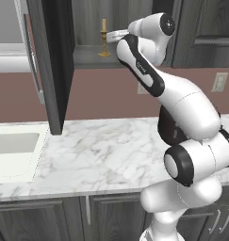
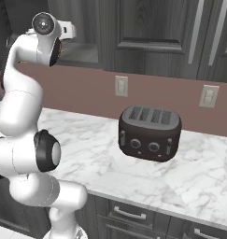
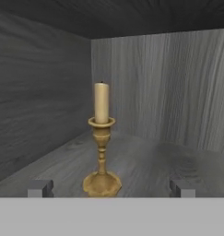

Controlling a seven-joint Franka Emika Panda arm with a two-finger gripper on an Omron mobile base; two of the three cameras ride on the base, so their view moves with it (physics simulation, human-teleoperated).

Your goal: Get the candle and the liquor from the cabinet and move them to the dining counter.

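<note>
- The gripper (image 3: 111, 188) is spread wide with nothing between its jaws; its two dark fingertips (image 3: 39, 188) stand on either side of the candle's foot without touching it.
- The candle (image 3: 102, 138) stands upright in its brass holder on the floor of the cabinet (image 1: 87, 55), near the left wall.
- The cabinet door (image 1: 52, 66) hangs open over the marble worktop (image 1: 97, 155).
- A dark toaster (image 2: 149, 133) sits on that worktop; no writing is readable on it.

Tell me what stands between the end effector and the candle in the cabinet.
Nothing: in the hand view, the open end effector faces the candle directly, with just bare cabinet shelf floor between the fingertips and its brass foot.
</note>
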